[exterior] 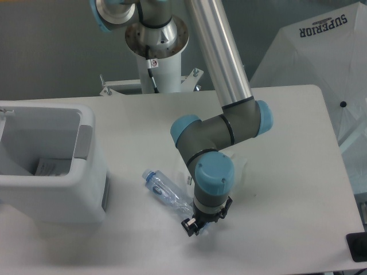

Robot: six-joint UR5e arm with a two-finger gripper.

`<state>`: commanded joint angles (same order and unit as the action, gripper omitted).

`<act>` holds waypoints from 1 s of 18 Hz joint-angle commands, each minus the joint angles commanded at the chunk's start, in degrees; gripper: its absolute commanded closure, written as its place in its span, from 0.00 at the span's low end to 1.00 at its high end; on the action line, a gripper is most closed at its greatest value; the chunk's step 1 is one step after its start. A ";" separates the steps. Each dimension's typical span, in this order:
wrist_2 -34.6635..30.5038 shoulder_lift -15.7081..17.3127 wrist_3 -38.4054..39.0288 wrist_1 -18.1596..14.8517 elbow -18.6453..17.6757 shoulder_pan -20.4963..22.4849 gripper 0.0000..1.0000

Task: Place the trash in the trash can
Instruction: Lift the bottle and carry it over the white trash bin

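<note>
Reaching the bottle's base

We see the tool (192, 225) low over the tabletop (287, 189), at the base end of the lying bottle (166, 191); its grip we cannot tell. The pouch (49, 167) lies on the table behind the tool.

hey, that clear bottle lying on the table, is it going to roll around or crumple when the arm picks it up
The bottle looks empty and see-through, so it is probably light and thin-walled; a firm squeeze may dent it. It lies on its side on the flat table, so a nudge across its length could roll it. The gripper sits at its base end, so the capped end may sag or swing when lifted.
</note>
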<state>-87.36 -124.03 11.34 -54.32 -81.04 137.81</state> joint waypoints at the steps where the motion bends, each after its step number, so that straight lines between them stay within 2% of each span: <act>1: 0.09 2.19 0.00 0.00 0.09 0.09 0.33; 3: 0.26 6.76 -0.52 0.17 0.09 0.35 0.33; 4: 0.26 8.79 -0.88 1.31 0.44 0.35 0.33; 8: 0.26 12.67 -1.14 12.89 3.16 0.44 0.33; 9: 0.26 12.94 -1.14 15.36 5.43 0.35 0.33; 12: 0.35 13.29 -1.40 16.17 10.44 0.18 0.33; 14: 0.87 14.08 -3.76 18.71 12.65 -0.17 0.33; 18: 3.86 17.94 -4.92 19.77 12.83 -2.37 0.33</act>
<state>-83.50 -106.09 6.42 -34.55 -68.20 135.45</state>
